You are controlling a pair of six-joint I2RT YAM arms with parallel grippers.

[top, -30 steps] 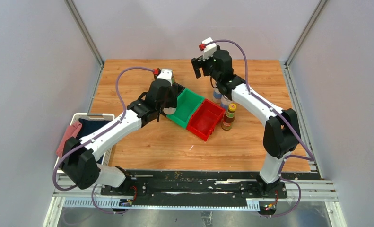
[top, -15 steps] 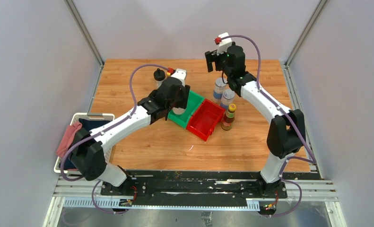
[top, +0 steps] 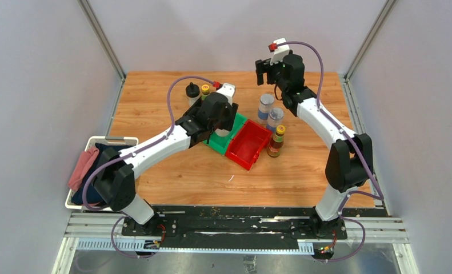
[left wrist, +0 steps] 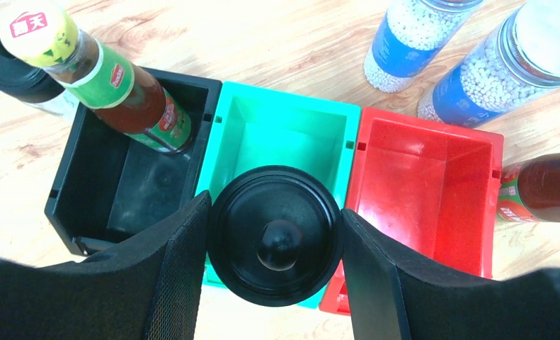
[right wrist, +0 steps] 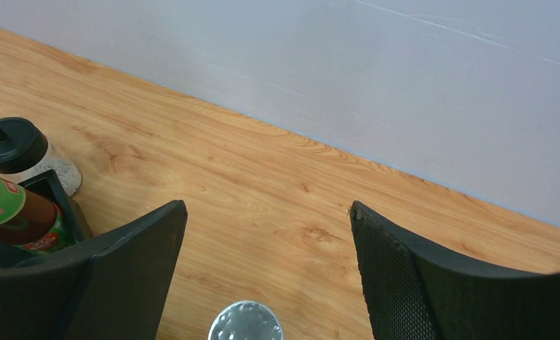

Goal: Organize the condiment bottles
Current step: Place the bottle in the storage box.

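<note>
Black-capped bottle [left wrist: 275,234] — squat, seemingly clear

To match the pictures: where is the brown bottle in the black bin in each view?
Top external: brown bottle at the far side, left of centre.
Left wrist: top left, standing in the black bin.
Right wrist: lower left edge, partly cut off.
Shared landmark: black-capped bottle on the table, beside it.

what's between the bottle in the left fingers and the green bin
Nothing visible: the black-capped bottle, held in the left fingers, hangs over the green bin, whose visible floor is bare. The brown bottle stands next door in the black bin.
</note>
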